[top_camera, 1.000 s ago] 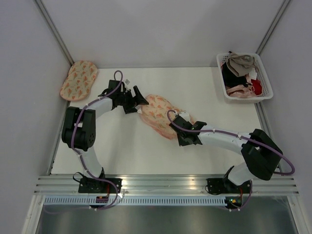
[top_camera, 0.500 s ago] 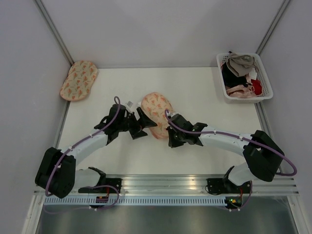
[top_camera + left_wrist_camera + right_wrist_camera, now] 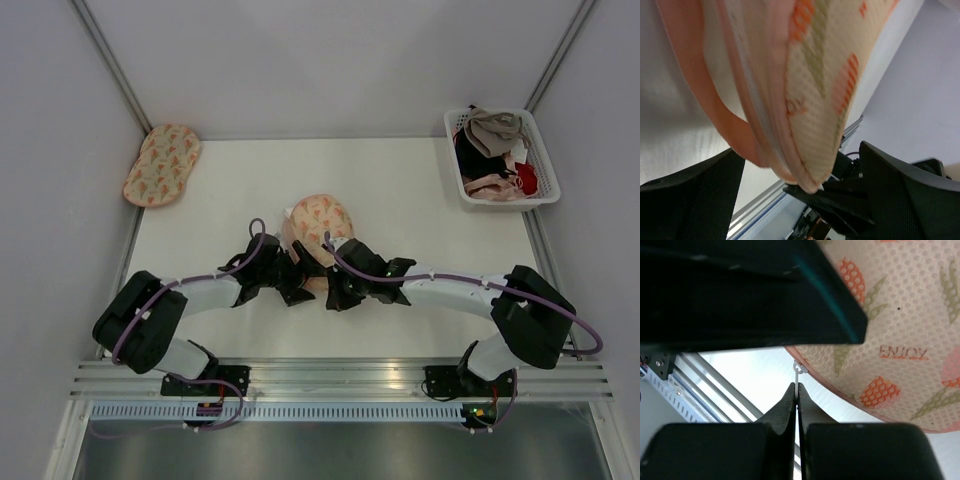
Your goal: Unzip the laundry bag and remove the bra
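Laundry bag (image 3: 318, 222): cream-peach oval pouch with orange-red print, lying near the middle of the white table (image 3: 400, 190), a little toward the near edge; its near end is bunched up between the two grippers
Zip edge (image 3: 722, 125): pink band running along the bag's rim, close up and blurred in the left wrist view
Left gripper (image 3: 296, 282): at the bag's near-left edge; its dark fingers (image 3: 690, 187) stand wide apart with the bag's rim hanging between them, and no pinch shows
Right gripper (image 3: 796, 390): at the bag's near-right edge, just beside the left one; its fingers are pressed together with barely a slit, nipping the small white zip pull (image 3: 798, 370)
Zip pull: pokes out just past the fingertips, directly under the bag's rim
Lettering (image 3: 903, 352): small orange word printed on the mesh (turned round, so not safely readable)
Second pouch (image 3: 162, 163): same print, at the far-left corner by the wall, well apart from both arms
Basket (image 3: 543, 158): white plastic, at the far-right corner, heaped with garments
Garments: a beige-grey piece (image 3: 492, 128) on top, pink fabric (image 3: 488, 186) at the near side, a red patch (image 3: 527, 178) beside it
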Available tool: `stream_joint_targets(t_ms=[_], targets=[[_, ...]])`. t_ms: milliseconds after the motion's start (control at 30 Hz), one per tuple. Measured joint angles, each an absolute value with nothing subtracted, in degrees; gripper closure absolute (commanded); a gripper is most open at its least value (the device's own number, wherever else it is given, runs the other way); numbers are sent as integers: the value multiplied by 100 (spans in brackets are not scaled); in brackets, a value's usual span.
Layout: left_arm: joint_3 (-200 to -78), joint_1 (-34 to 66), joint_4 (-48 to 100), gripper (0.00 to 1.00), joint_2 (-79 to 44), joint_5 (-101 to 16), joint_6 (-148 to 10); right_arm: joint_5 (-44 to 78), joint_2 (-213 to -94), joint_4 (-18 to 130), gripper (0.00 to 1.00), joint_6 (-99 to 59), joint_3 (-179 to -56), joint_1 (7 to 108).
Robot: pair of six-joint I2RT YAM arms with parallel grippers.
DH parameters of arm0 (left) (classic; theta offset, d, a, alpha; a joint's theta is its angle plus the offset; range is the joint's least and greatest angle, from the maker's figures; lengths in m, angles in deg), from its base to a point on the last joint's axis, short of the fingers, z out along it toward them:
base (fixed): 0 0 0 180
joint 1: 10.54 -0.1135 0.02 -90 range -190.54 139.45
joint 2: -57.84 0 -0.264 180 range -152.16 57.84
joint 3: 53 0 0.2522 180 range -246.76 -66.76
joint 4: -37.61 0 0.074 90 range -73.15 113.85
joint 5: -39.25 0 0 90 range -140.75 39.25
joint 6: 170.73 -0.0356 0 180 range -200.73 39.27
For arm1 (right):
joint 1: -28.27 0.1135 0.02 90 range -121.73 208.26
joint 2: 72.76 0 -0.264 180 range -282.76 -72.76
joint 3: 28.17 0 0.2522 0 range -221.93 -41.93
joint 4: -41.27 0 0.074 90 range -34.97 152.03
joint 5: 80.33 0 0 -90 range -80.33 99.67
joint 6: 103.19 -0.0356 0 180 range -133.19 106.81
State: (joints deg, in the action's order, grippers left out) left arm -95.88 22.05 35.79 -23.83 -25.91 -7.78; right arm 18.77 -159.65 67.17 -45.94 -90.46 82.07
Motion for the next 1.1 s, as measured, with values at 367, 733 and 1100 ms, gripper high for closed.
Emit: stream_joint_targets(t_ms=[367,733,1100], targets=[[-9748,2090,3767,78,-2772,-2867,-730,1759,-15901,6848,100,-4592,-9044,8351],[-9877,1740,3428,98,-2740,-2740,-1198,419,-16118,8018,100,-4675,-9036,8235],[-10617,1760,2884,98,-3395,-1407,-2730,-990,-16601,8686,99,-4535,-9412,7450]])
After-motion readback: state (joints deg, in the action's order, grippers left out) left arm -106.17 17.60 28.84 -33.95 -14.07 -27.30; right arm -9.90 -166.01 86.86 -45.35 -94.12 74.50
